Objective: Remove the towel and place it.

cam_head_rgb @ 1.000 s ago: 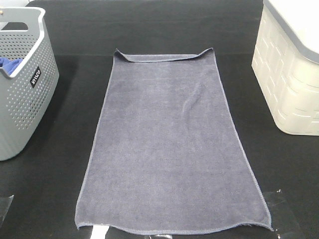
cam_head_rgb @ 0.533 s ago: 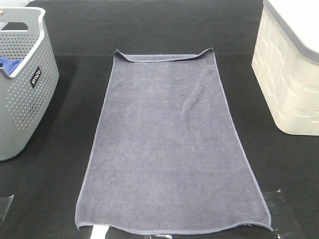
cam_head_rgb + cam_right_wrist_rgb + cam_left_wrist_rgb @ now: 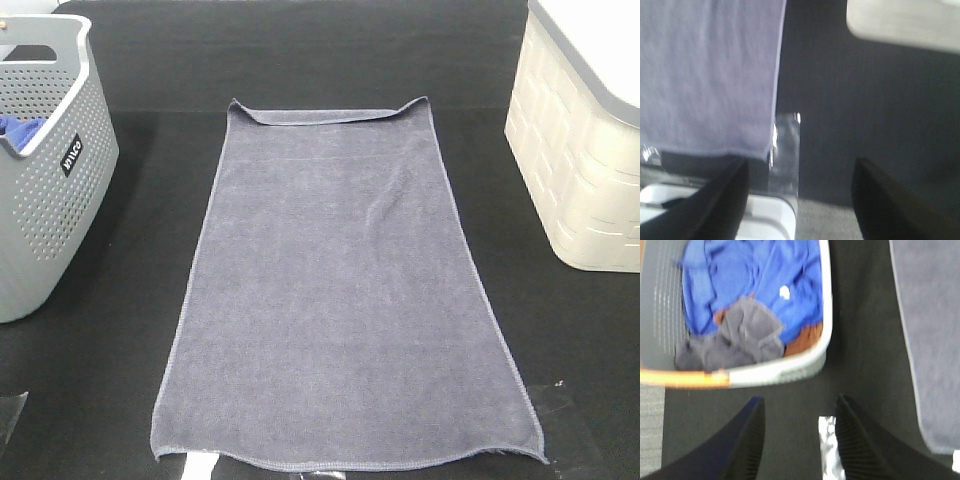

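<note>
The towel [image 3: 345, 290] is lying flat and spread out in the middle of the high view, on the black counter [image 3: 150, 70]. It is a long grey rectangle with a bit of purple in it, and it looks soft and fuzzy. A thin, lighter stitched edge is running all around it. The far end is folding over a little, making a small curled flap. A soft wrinkle is showing in the upper half. The near edge is a bit wavy.

At the upper left of the high view, a grey plastic basket [image 3: 50, 200] is sitting on the counter, well apart from the towel. Its walls are dotted with many small round holes and its rim is pale and smooth. Inside it a bright blue cloth [image 3: 765, 285] is bunching up, with a crumpled grey cloth [image 3: 730, 340] lying on top of it. At the upper right, a cream plastic bin [image 3: 580, 150] with a blocky brick pattern is standing beside the towel.

The left hand [image 3: 797, 440] is partly open and holding nothing, hanging over the bare counter just beside the basket. Its dark fingers [image 3: 855, 440] have ridged pads. The right hand [image 3: 800, 200] is also partly open and empty, near the towel's corner.
</note>
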